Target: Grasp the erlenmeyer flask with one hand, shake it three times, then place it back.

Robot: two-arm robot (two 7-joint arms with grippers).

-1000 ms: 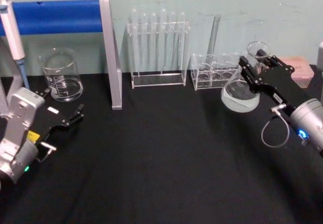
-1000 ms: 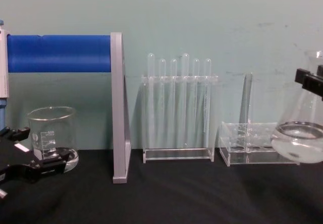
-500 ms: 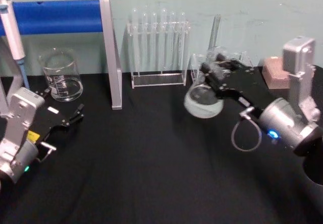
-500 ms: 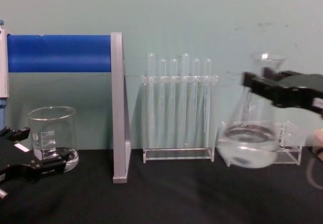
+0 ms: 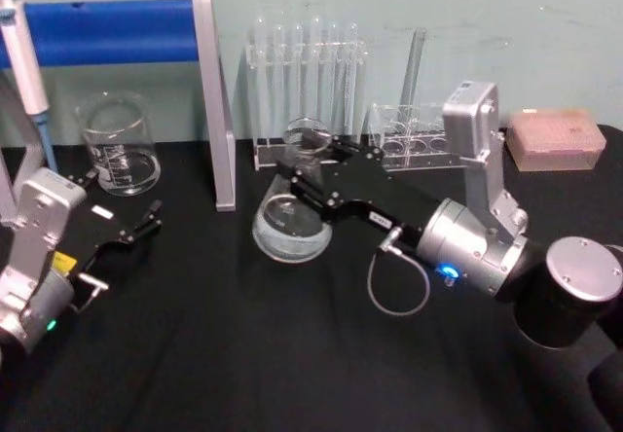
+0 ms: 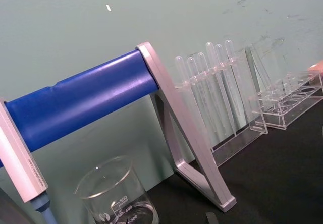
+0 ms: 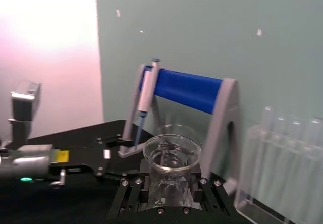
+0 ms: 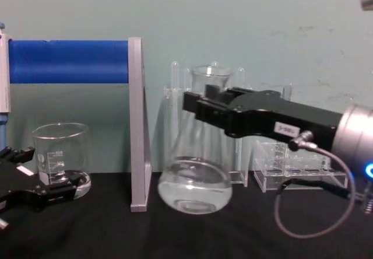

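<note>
Erlenmeyer flask point(image 5: 290, 223), just one, clamped at its neck by the right gripper point(image 5: 308, 162); left gripper point(image 5: 125, 200) gapes beside one beaker point(image 5: 119, 145)

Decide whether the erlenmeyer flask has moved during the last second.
Yes. Held by the right end effector, the erlenmeyer flask has swung to the robot's left, from before the low holder to before the tall test tube rack.

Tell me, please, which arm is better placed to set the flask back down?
Right. The right gripper is shut on the erlenmeyer flask at its neck; the left gripper lies open beside the beaker, far from the flask.
</note>
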